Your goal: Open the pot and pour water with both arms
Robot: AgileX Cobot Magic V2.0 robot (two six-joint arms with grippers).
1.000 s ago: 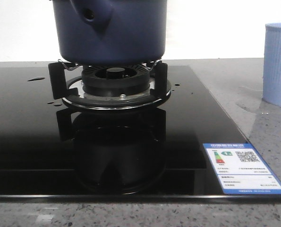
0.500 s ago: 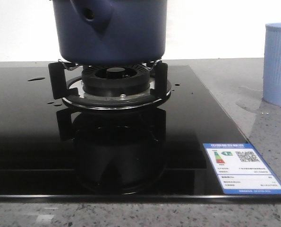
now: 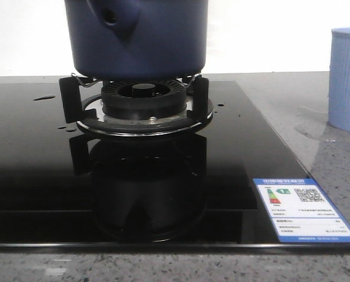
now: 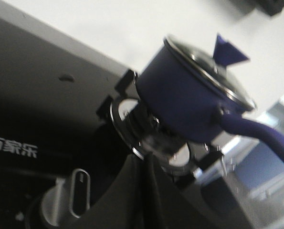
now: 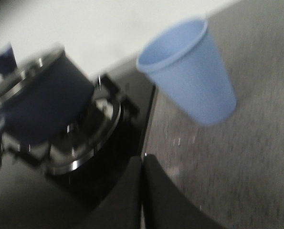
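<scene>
— So, jaws? How far apart?
— Pressed together on both sides. Left jaws (image 4: 142, 191) meet in a thin seam, gripping nothing, hanging apart from the pot (image 4: 189, 100). Right jaws (image 5: 142, 191) likewise closed and empty, above grey desk (image 5: 237, 171) beside the hob edge.
— And the pot?
— Sits upright on the burner stand (image 3: 144, 108) of the black glass hob (image 3: 39, 170). Dark navy, matt, with a tapered stub handle (image 3: 113, 16) pierced by a round hole. Lid (image 4: 211, 71) on, glassy with a blue knob (image 4: 229, 51), seen from the left wrist.
— Water?
— Small shiny drops (image 3: 45, 97) on the glass left of the burner.
— Anything else?
— Pale blue ribbed cup (image 3: 345, 79) standing well to the right, on the desk.
</scene>
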